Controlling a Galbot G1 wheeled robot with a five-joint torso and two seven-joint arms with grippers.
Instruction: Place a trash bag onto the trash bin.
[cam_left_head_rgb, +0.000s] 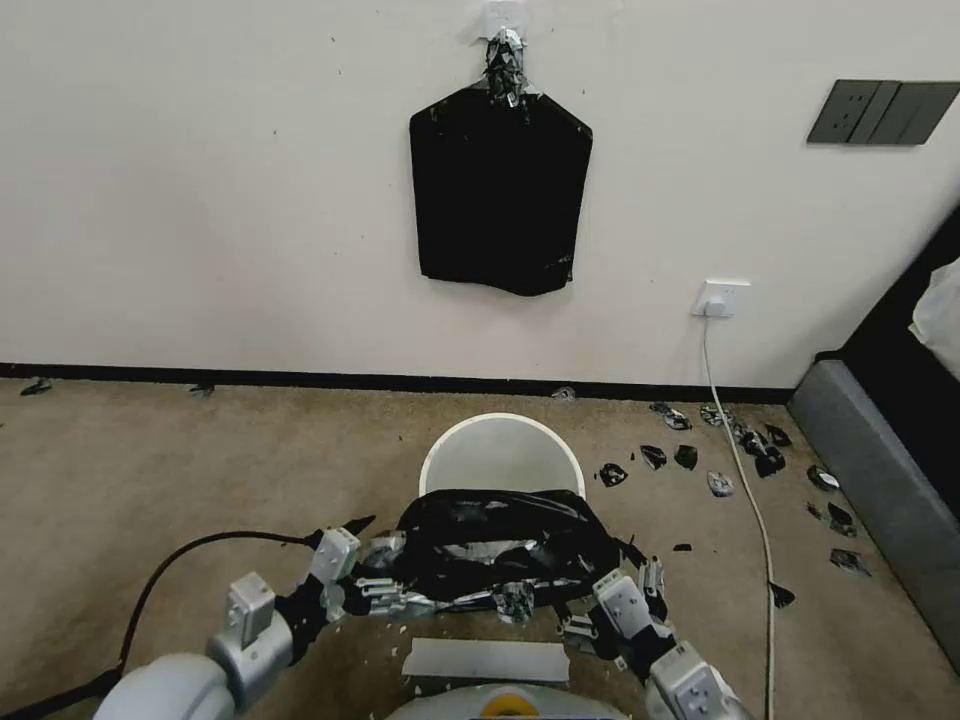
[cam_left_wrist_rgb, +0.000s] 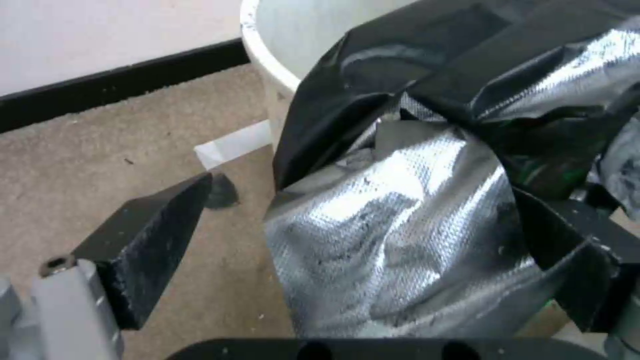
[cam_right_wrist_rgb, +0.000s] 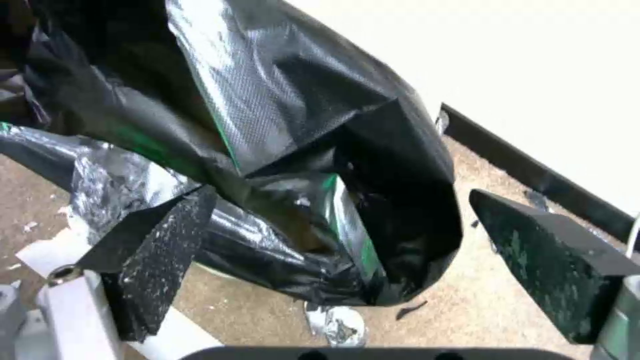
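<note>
Glossy black plastic, the trash bag (cam_left_head_rgb: 500, 545), is spread in crinkled folds over the near part of the rim of the trash bin (cam_left_head_rgb: 500, 455), in the lower centre of the head view. The far part of the cream-white bin is uncovered and its inside is visible. The bin stands on the beige carpet (cam_left_head_rgb: 200, 470).

The left gripper (cam_left_head_rgb: 375, 575) is at the lower left of the bag. In the left wrist view its fingers (cam_left_wrist_rgb: 150, 240) are spread apart, and the bag (cam_left_wrist_rgb: 400, 225) hangs between them, against the one finger and apart from the other; it does not pinch the plastic. The right gripper (cam_left_head_rgb: 640, 580) is at the lower right of the bag. In the right wrist view its two fingers (cam_right_wrist_rgb: 153, 250) are also wide apart, with the bag (cam_right_wrist_rgb: 300, 175) hanging between them, not clamped.

On the wall in the upper centre hangs a flat black bag pack (cam_left_head_rgb: 500, 200). Small black scraps (cam_left_head_rgb: 690, 455) lie on the carpet at the right, near a white cable (cam_left_head_rgb: 745, 480).
</note>
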